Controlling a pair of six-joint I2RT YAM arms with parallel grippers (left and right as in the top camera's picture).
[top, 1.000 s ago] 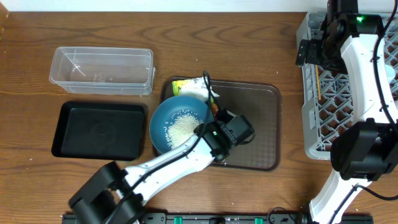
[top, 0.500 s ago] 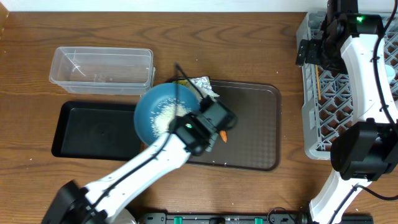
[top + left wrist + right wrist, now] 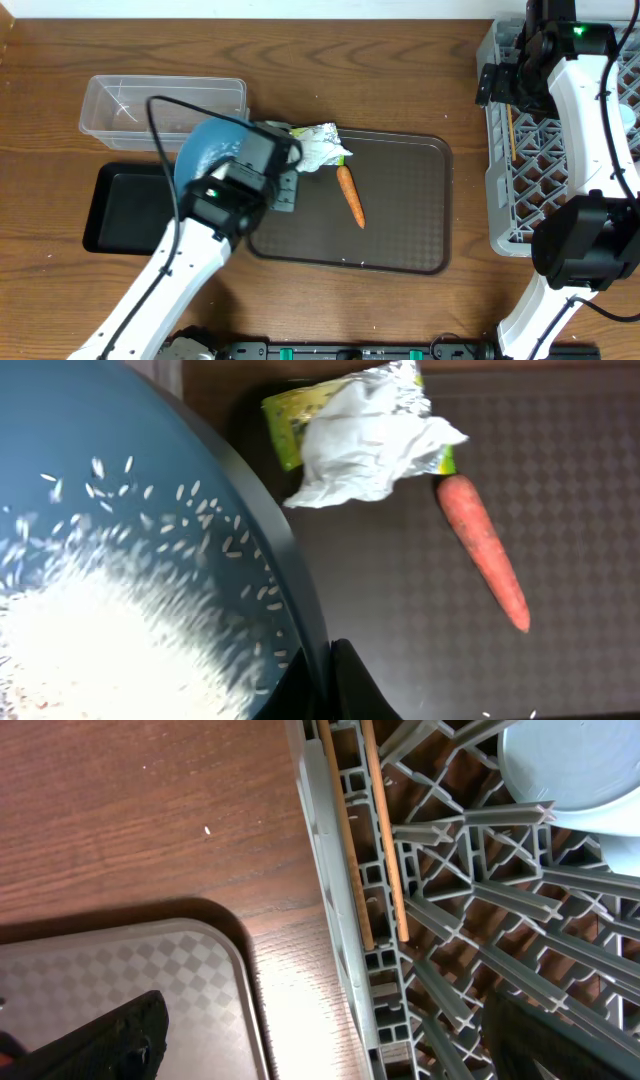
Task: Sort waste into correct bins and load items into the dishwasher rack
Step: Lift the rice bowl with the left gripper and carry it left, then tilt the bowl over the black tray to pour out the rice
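Observation:
My left gripper (image 3: 247,163) is shut on the rim of the large blue bowl (image 3: 205,150) and holds it raised and tilted over the black tray (image 3: 125,210), near the clear tub (image 3: 165,112). In the left wrist view the fingers (image 3: 345,685) pinch the rim of the bowl (image 3: 120,450), with white rice (image 3: 90,640) inside. The carrot (image 3: 349,195) and the crumpled wrapper (image 3: 318,147) lie on the brown tray (image 3: 410,220). My right gripper (image 3: 496,85) is open and empty over the left edge of the grey rack (image 3: 560,160). Chopsticks (image 3: 372,850) and a light-blue bowl (image 3: 585,770) lie in the rack.
The brown tray's corner (image 3: 130,980) shows in the right wrist view next to the rack's wall (image 3: 335,920). In the left wrist view the wrapper (image 3: 365,430) and carrot (image 3: 485,550) lie right of the bowl. A few rice grains lie on the tray's front edge.
My left gripper lifted the blue bowl off the brown tray and carried it left toward the black tray, uncovering the carrot. The right arm has not moved.

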